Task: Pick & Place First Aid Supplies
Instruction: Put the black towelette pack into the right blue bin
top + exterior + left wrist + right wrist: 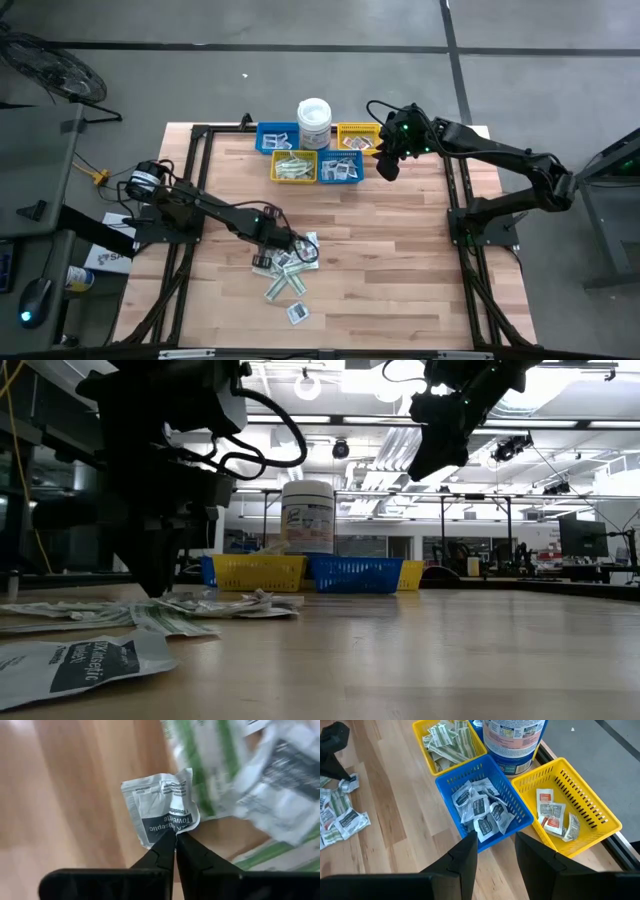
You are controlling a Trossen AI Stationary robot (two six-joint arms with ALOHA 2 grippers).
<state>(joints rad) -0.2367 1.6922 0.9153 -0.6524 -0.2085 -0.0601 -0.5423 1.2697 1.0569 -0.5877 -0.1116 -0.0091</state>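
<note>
A loose pile of first aid supplies (pixel 285 268), white square packets and green-and-white strips, lies flat on the wooden table near its front. My left gripper (pixel 287 244) points down into the pile's far edge, shut on one white packet with dark print (pixel 160 805). My right gripper (pixel 386 162) hangs open above the bins at the back, holding nothing; its fingers (pixel 465 855) stand over the table just to the right of the blue bin. My left gripper pinches the white packet by one edge (pixel 174 827) between its two fingertips. The fingers come from above, pointing steeply down. The packet is crumpled and bent where they meet it. Whether it is clear of the table, I cannot tell.
At the back stand a blue bin of white packets (pixel 446 787), a yellow bin of green strips (pixel 427 755), a yellow bin with red-printed packets (pixel 590 805), another blue bin (pixel 276 138) and a white tub (pixel 314 120). One packet (pixel 298 312) lies alone near the front edge.
</note>
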